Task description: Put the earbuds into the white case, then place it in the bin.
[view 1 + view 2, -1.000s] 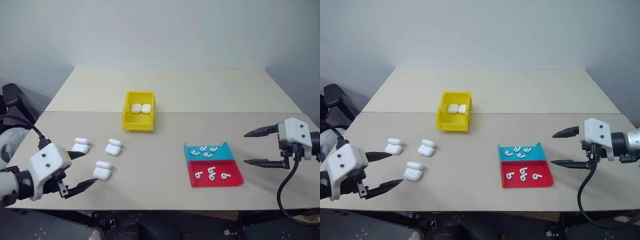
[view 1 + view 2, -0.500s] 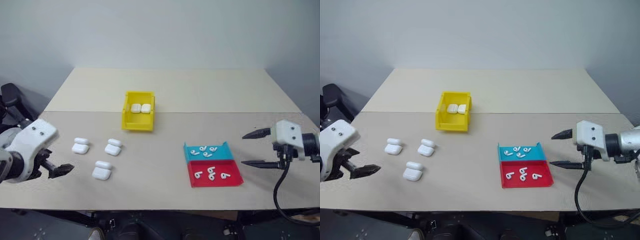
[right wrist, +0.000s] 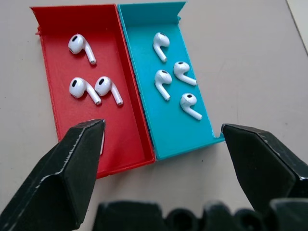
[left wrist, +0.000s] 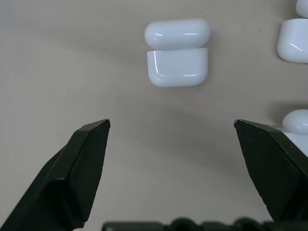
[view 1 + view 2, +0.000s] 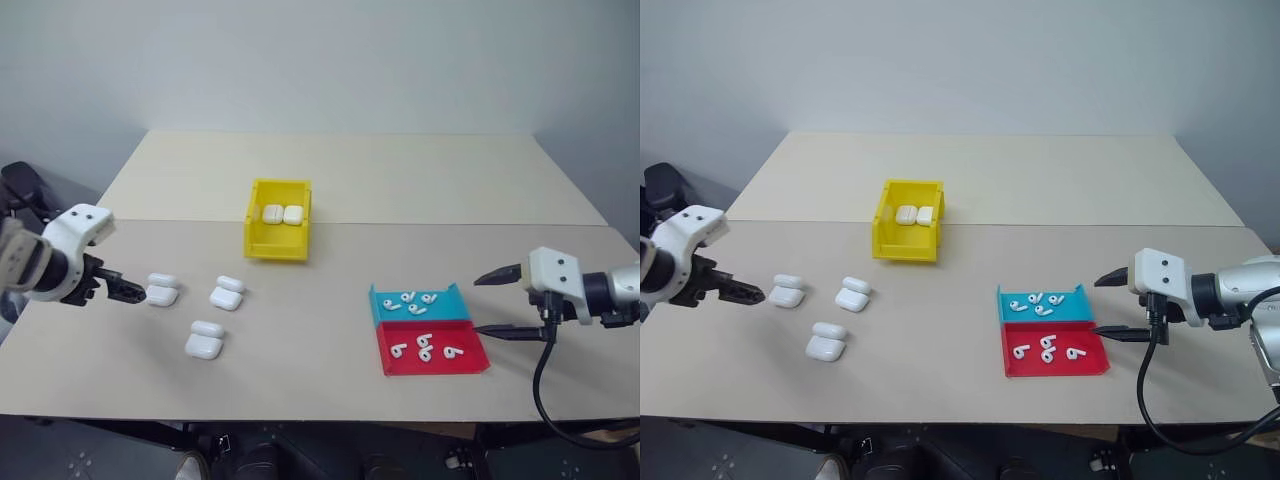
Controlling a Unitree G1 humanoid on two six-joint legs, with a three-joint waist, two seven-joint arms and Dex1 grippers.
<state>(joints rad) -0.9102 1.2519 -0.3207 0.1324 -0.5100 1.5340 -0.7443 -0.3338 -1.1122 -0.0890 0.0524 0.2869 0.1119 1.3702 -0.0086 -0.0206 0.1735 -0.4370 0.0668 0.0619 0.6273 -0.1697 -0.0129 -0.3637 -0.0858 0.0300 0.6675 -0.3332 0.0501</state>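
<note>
Near the bench's left edge an open white case [image 4: 177, 53] lies just ahead of the left gripper [image 5: 125, 292], jaws wide and empty. It looks light, hard and slippery; pinching its flat sides seems safest. The right gripper [image 5: 1112, 304], also open, hovers beside the tray's earbuds [image 3: 161, 83].

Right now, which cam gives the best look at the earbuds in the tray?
Right wrist view: the earbuds lie close below the camera, each stem distinct, some in the red half, some in the teal half of the tray. In both eye views they are tiny white specks.
</note>
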